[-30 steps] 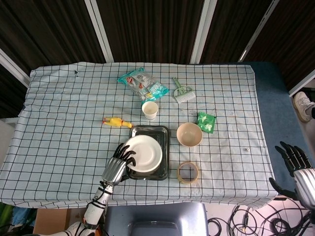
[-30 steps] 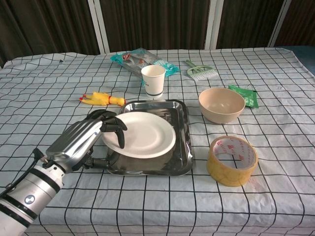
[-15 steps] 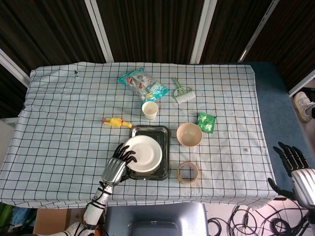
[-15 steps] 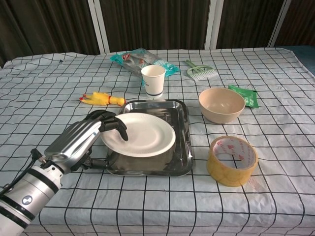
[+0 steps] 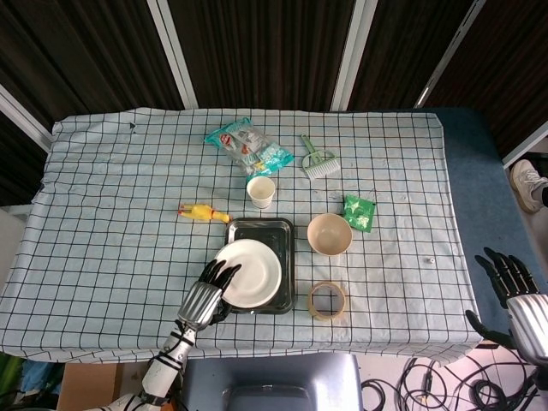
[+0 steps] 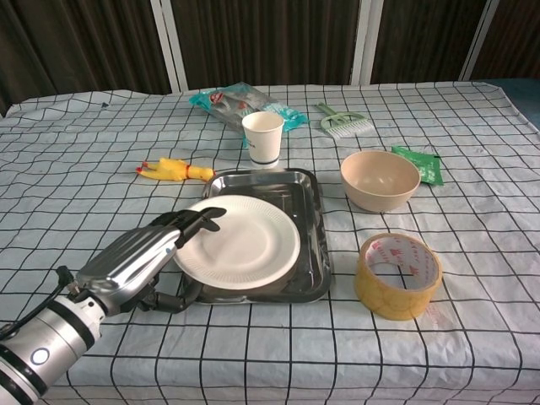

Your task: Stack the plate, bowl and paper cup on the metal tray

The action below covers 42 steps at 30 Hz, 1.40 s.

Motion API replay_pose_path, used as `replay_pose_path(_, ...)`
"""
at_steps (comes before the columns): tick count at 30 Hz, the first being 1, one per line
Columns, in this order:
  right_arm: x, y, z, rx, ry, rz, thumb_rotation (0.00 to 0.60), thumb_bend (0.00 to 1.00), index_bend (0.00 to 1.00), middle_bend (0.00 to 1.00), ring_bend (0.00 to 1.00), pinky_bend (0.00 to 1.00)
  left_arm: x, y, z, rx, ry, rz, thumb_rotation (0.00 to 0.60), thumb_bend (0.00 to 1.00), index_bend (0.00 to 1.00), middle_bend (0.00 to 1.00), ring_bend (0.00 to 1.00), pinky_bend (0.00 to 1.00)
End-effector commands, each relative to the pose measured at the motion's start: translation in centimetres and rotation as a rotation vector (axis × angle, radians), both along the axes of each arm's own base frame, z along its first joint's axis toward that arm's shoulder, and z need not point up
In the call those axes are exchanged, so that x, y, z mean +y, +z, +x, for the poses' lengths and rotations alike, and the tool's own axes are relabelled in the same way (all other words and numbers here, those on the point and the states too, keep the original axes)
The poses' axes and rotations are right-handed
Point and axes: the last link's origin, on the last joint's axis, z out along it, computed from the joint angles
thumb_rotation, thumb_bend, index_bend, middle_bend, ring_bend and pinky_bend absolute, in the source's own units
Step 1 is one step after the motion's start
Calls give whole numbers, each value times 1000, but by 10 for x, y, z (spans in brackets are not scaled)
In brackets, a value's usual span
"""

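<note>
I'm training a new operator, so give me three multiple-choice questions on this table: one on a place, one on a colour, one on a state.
1. Where is the round white plate?
A. on the metal tray
B. beside the tape roll
C. under the bowl

2. What colour is the rubber chicken toy?
A. green
B. yellow
C. blue

3. How does the white paper cup stand?
A. on its side
B. upside down
C. upright

Answers: 1 A, the plate lies over the tray, the left hand at its rim. 2 B, its body is yellow. 3 C, its open mouth faces up.

Open cloth left of the metal tray (image 6: 310, 221); tape roll (image 6: 396, 274) near its right edge.
</note>
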Motion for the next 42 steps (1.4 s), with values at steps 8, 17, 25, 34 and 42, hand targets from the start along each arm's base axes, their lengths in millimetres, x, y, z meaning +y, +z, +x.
replay_pose_path(8,0,-1,0,3,2,7,600,237,0,0,0,0,4,19,1,24,36,-39,600,392,0,111,13,37)
replay_pose_path(17,1,-1,1,1,6,7,600,237,0,0,0,0,3,44,-2,46,19,-7,600,422,0,137,19,35)
replay_pose_path(25,1,0,2,-3,10,8,600,236,0,0,0,0,1,68,-12,93,26,27,600,585,0,256,90,35)
replay_pose_path(34,3,-2,3,1,16,13,600,236,0,0,0,0,1,70,-25,193,33,49,600,641,0,256,98,31)
replay_pose_path(42,2,-2,3,2,15,13,600,237,0,0,0,0,3,58,-18,197,24,27,600,648,0,250,96,29)
